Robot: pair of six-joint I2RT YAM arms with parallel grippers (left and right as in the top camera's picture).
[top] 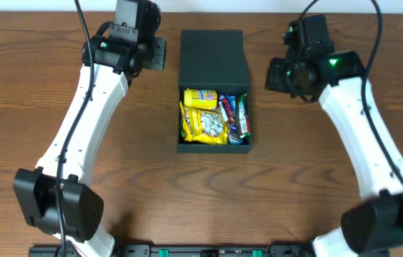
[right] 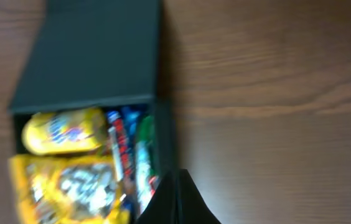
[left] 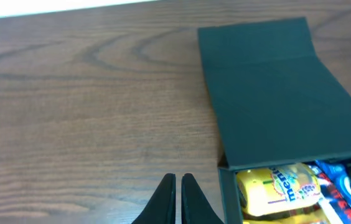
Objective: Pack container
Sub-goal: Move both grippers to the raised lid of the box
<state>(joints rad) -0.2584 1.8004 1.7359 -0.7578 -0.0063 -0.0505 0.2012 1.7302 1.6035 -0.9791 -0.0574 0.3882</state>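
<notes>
The left gripper [left: 178, 191] and right gripper [right: 177, 199] are shown closed and empty only in the wrist views, while the overhead view shows the dark teal container [top: 214, 61], snack packets [top: 212, 118] exposed, flanked by both arms at mid-table on the wood-grain surface [top: 37, 86].

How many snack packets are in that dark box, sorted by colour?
Yellow: 2, a small yellow packet and a larger yellow bag with white pieces
Red-and-blue: 1, a narrow bar wrapper
Green: 1, a narrow wrapper
Total: 4 that I can tell apart in the dark teal-green square box; the narrow ones overlap, so more may be hidden.
</notes>
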